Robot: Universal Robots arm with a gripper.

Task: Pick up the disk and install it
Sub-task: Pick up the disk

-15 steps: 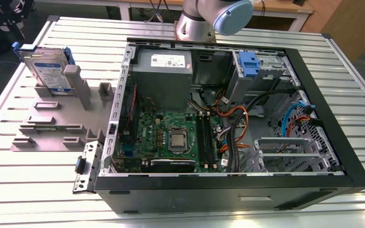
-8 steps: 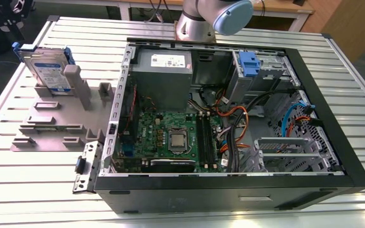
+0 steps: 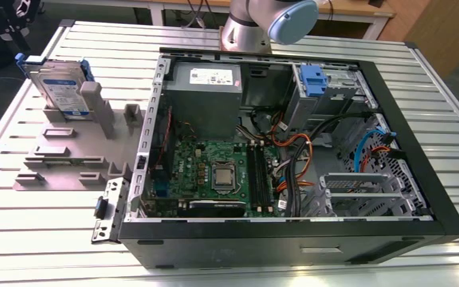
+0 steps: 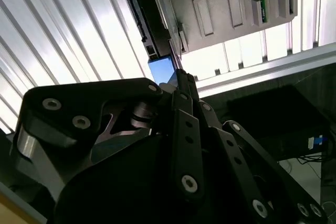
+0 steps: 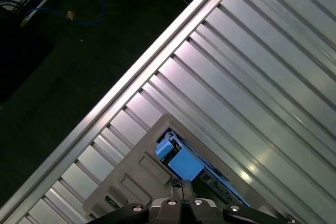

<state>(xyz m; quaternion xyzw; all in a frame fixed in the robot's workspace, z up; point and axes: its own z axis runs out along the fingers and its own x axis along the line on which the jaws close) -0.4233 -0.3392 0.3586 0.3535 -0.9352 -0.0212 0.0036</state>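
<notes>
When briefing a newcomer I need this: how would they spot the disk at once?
Start at the open black computer case on the ribbed metal table; on the exterior view's left of it lies a grey fixture. The disk stands on edge at its far end: unlike the grey blocks around it, silver, labelled, blue-framed.

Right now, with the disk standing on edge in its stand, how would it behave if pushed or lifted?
The disk looks rigid and metal-cased, so it is probably stiff and fairly heavy for its size. Standing tall and thin in the grey stand, it may tip if pushed sideways.
</notes>
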